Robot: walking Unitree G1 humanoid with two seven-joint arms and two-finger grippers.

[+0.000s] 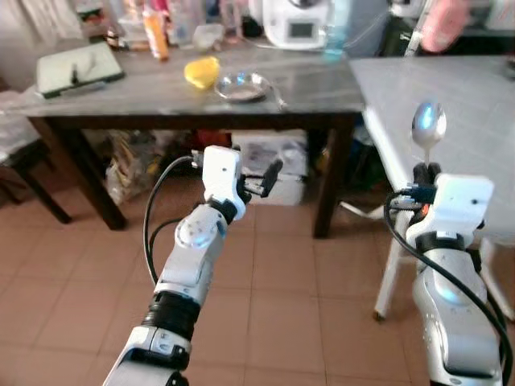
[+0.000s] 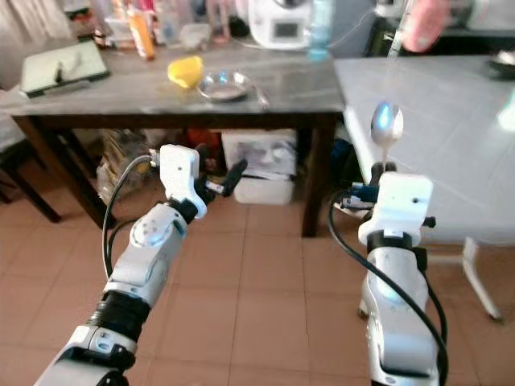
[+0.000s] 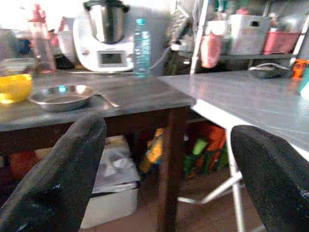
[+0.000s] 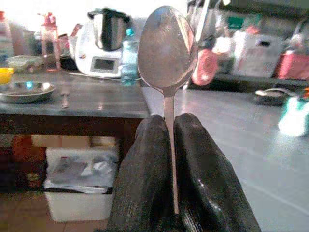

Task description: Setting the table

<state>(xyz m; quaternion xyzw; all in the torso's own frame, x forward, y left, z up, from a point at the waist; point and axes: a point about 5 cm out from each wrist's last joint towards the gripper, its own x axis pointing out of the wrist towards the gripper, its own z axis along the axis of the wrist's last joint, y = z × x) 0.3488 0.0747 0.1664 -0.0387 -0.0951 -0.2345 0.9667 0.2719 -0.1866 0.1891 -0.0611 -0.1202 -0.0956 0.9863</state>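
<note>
My right gripper [image 1: 426,170] is shut on the handle of a metal spoon [image 1: 428,121], which stands upright with its bowl on top; the right wrist view shows the spoon [image 4: 166,48] pinched between the two black fingers [image 4: 145,159]. It is held above the near edge of the grey table [image 1: 467,96] on the right. My left gripper [image 1: 261,183] is open and holds nothing, raised in front of the dark wooden table [image 1: 322,88]. On that table lie a steel plate [image 1: 240,85], a fork [image 1: 278,98] beside it, and a yellow bowl [image 1: 201,72].
At the back of the dark table stand a white kitchen machine [image 1: 294,20], a water bottle [image 3: 142,46], other bottles and a green board [image 1: 76,68]. Boxes and bags sit under the table. Between me and the tables is brown tiled floor [image 1: 282,305].
</note>
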